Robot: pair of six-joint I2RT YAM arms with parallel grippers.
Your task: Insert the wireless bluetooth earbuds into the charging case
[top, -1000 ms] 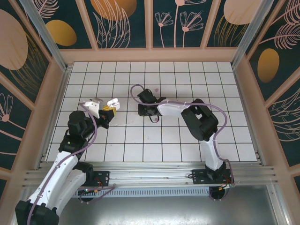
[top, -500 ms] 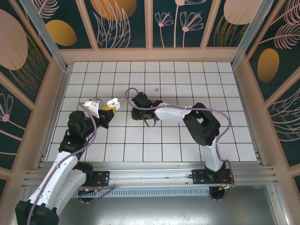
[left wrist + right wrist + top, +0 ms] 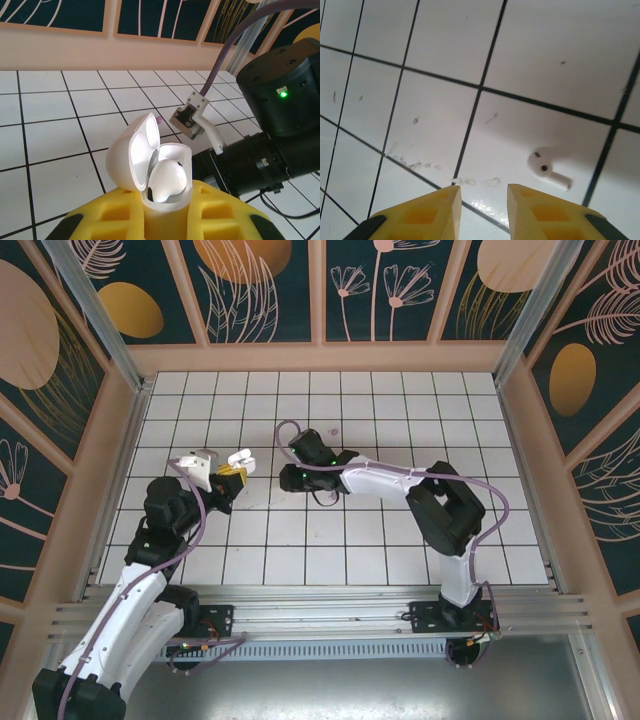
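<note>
From above, the left gripper [image 3: 233, 474] sat over the left middle of the tiled floor [image 3: 400, 400]. It was clamped on a white charging case [image 3: 241, 457] whose lid stood raised. The right arm [image 3: 380, 480] lay stretched leftward across the tiles, and the right gripper [image 3: 293, 478] was low over the floor, near the case but apart from it.

In the left wrist view, the yellow fingers [image 3: 225, 215] pinched the base of the case from both sides. The lid was swung open to the left, and a seated earbud [image 3: 166, 182], white, rested in the well.

In the right wrist view, the two yellow fingers [image 3: 420, 217] stood slightly apart with nothing between them. A loose earbud [image 3: 545, 167], also white, lay on a tile just beyond the right-hand finger, untouched.
</note>
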